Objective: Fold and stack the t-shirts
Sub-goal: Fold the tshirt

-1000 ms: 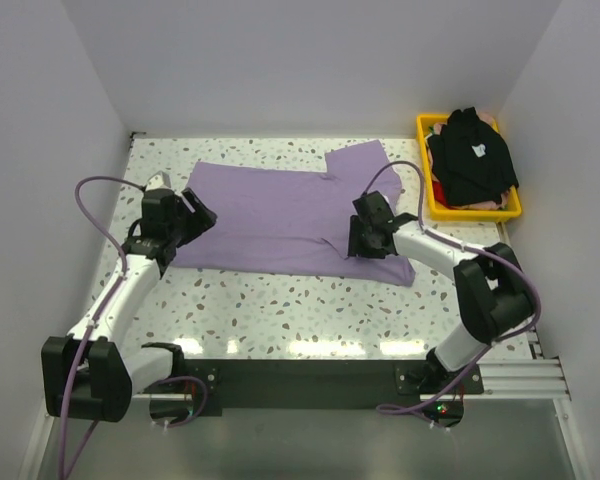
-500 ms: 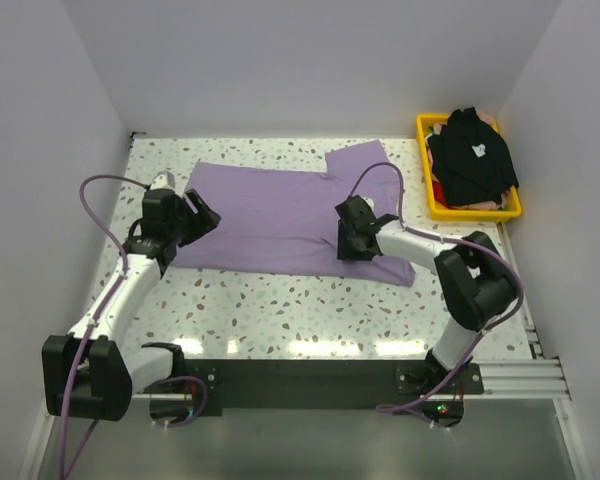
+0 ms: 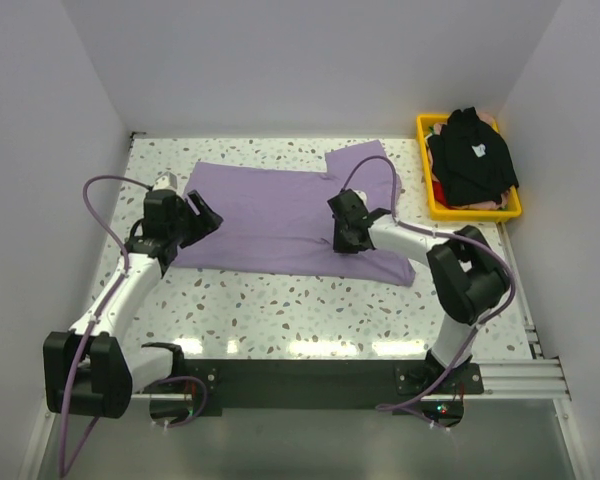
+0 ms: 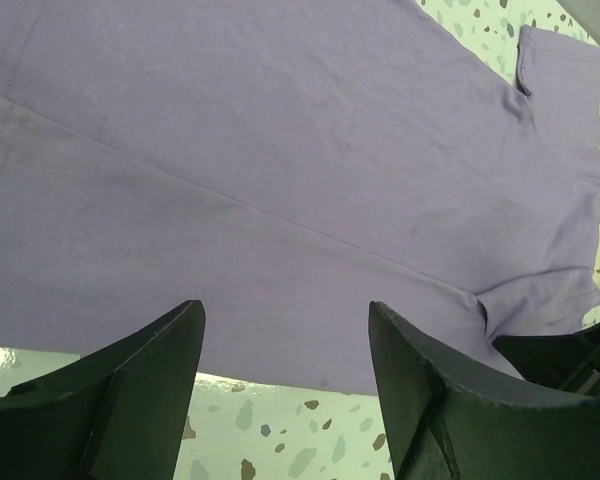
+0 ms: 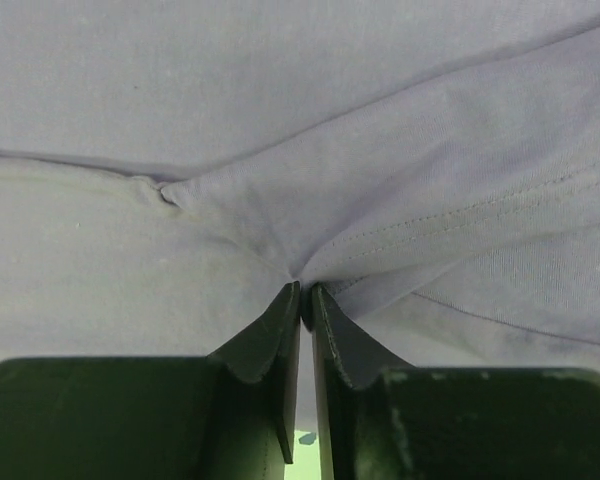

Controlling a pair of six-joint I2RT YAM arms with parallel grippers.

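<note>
The lavender t-shirt (image 3: 270, 215) lies spread flat across the back half of the table, sleeves to the right. My right gripper (image 3: 342, 238) sits low on its near right part, by the sleeve seam. Its jaws are shut, and a gathered pinch of the lavender t-shirt (image 5: 280, 130) is caught at the tips of the right gripper (image 5: 305, 292). My left gripper (image 3: 202, 215) hangs open over the shirt's near left edge. In the left wrist view the shirt's hem (image 4: 280, 180) runs between the spread fingers of the left gripper (image 4: 285, 310), which hold nothing. A black t-shirt (image 3: 472, 155) with a small white mark lies heaped in the basket.
A yellow plastic basket (image 3: 475, 212) stands at the back right corner with the black shirt and other coloured cloth in it. White walls close the table on three sides. Speckled tabletop (image 3: 280, 300) shows between the shirt and the arm bases.
My right gripper has slid left along the shirt's near edge and shut on a fold of cloth. The left arm has barely moved and stays open.
</note>
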